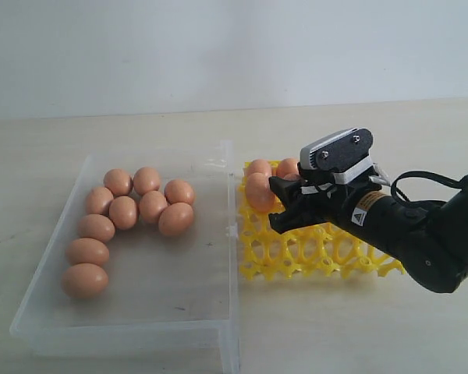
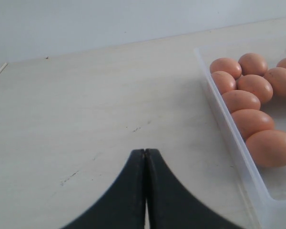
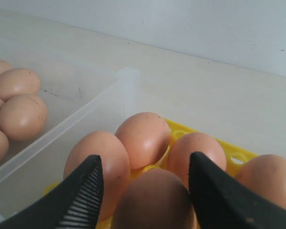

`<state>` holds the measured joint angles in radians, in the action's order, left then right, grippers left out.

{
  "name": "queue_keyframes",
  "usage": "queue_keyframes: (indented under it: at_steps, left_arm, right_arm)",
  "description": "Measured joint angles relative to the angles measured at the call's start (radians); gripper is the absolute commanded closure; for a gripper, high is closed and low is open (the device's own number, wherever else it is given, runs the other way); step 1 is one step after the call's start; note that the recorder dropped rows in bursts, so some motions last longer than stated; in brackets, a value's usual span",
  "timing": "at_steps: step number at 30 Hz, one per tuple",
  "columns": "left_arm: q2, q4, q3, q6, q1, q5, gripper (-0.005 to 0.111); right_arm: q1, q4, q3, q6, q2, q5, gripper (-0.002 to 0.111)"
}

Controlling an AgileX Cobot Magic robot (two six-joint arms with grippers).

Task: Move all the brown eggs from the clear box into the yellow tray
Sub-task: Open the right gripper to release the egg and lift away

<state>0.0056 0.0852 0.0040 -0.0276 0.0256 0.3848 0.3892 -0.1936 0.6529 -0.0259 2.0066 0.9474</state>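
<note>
Brown egg (image 3: 152, 200) in yellow tray (image 3: 236, 155) between parted right fingers (image 3: 83, 195); left fingers (image 2: 128, 191) together beside clear box (image 2: 229, 129).

Table (image 1: 335, 335): pale wood grain, few faint dark scuffs. Yellow tray (image 1: 296, 253) flat on table, directly beneath right pincer (image 1: 277, 204). Clear box (image 1: 231, 257) flat on table, just past right pincer's tips, its wall just beside tray edge. Left pincer (image 2: 144, 160) over table surface, box wall near, off to one side.
</note>
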Motion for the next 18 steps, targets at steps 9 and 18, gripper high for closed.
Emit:
queue_keyframes:
  at_steps: [9, 18]
  left_arm:
    - [0.0, 0.0, 0.0, 0.0, 0.0, 0.0, 0.107]
    - [0.0, 0.0, 0.0, 0.0, 0.0, 0.0, 0.107]
  right_arm:
    - [0.0, 0.0, 0.0, -0.015, -0.012, -0.002, 0.055]
    - [0.0, 0.033, 0.0, -0.026, -0.174, -0.022, 0.055]
